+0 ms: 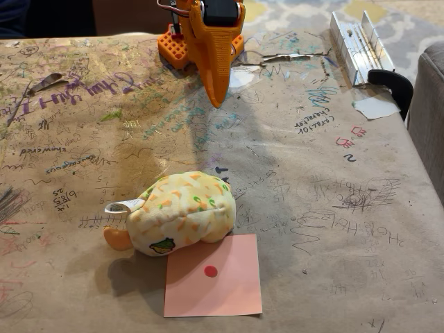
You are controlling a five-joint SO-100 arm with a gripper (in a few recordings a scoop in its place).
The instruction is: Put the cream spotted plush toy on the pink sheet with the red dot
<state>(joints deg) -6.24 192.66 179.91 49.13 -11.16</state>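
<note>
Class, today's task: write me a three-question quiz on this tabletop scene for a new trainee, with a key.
1. True or false: the cream spotted plush toy covers the red dot.
2. Which corner of the pink sheet does the toy overlap in the fixed view: A upper left, B lower right?
3. What colour is the arm holding the gripper?

Key: 1 false; 2 A; 3 orange.

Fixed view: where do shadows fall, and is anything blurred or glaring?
Fixed view: sharp throughout, no glare; the cream spotted plush toy throws a soft shadow toward the lower left and over the pink sheet's upper left corner; a broader dim band darkens the table below the orange arm.
</note>
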